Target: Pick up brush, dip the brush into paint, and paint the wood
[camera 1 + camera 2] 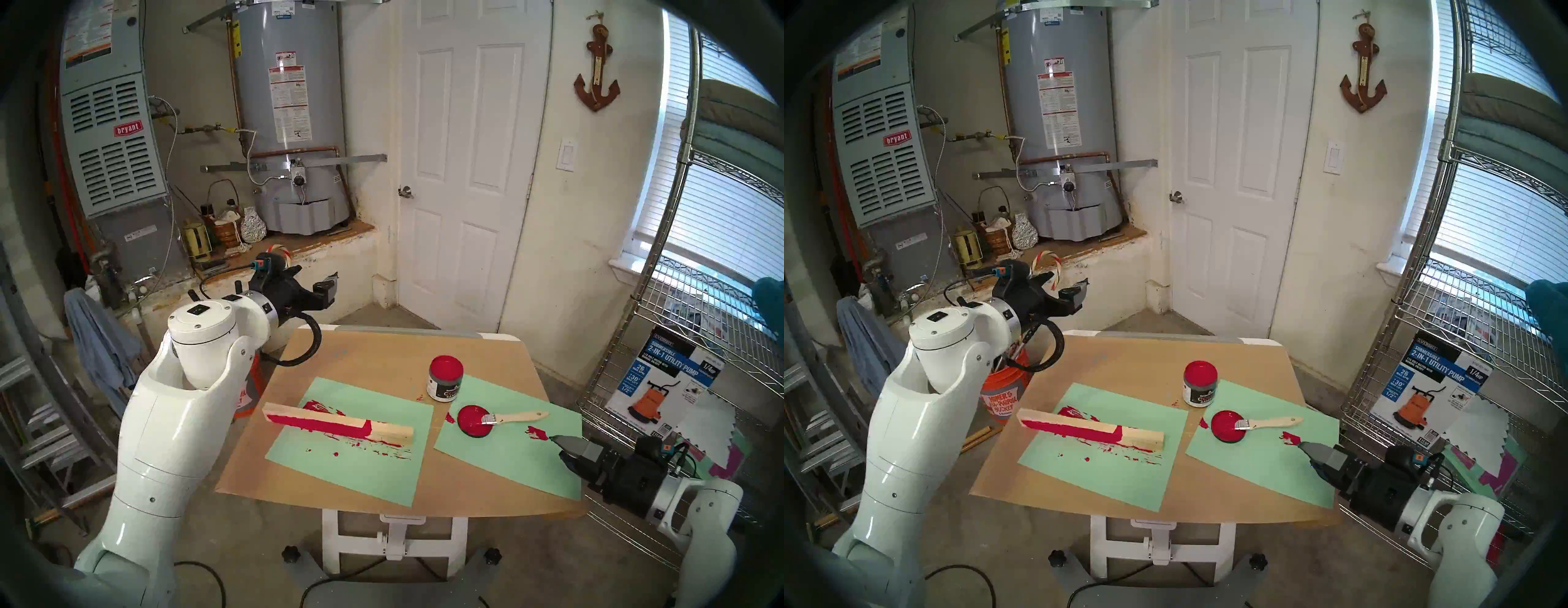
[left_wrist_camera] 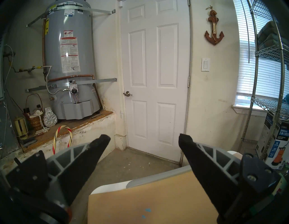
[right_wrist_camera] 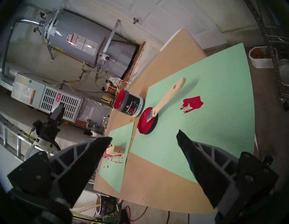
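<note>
The brush (image 1: 515, 417) (image 3: 168, 95) lies on the right green sheet. Its pale handle points right and its bristles rest on the red-coated lid (image 1: 474, 420) (image 3: 146, 123). The open jar of crimson paint (image 1: 445, 366) (image 3: 120, 100) stands just behind the lid. The wood (image 1: 339, 424) (image 1: 1089, 429) lies on the left green sheet, partly coated red. My right gripper (image 1: 558, 446) (image 3: 143, 136) hovers open and empty at the table's right edge, its tips pointing at the lid. My left gripper (image 1: 326, 288) (image 2: 143, 137) hangs open and empty beyond the table's far left corner.
Two green paper sheets (image 1: 352, 467) (image 1: 509, 458) with red smears cover the cardboard-topped table (image 1: 382, 352). A wire shelf (image 1: 679, 382) with a pump box stands close on the right. An orange bucket (image 1: 1004, 395) sits on the floor at the left.
</note>
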Controlling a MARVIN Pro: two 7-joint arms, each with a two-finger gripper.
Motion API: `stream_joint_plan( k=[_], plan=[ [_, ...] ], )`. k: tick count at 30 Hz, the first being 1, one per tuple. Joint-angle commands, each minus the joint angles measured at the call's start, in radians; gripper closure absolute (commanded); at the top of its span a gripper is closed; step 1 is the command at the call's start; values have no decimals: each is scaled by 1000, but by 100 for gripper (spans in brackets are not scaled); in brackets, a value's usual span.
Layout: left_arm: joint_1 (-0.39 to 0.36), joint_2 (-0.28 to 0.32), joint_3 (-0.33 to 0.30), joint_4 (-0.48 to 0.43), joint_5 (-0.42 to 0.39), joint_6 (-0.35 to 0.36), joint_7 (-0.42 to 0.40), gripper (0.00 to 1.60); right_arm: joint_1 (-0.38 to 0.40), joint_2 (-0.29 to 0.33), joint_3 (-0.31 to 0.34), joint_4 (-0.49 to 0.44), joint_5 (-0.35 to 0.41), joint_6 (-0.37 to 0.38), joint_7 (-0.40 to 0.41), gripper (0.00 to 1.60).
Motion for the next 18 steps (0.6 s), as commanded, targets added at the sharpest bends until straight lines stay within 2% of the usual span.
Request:
stream_joint_plan(
  k=[1,18],
  plan=[
    [-12,-1,-3,-20,1,-2,2,0,79,-1,-24,14,-2,-21,-31,0],
    [-12,-1,-3,-20,1,-2,2,0,187,1,-81,87,-1,-43,-120,0]
  ],
)
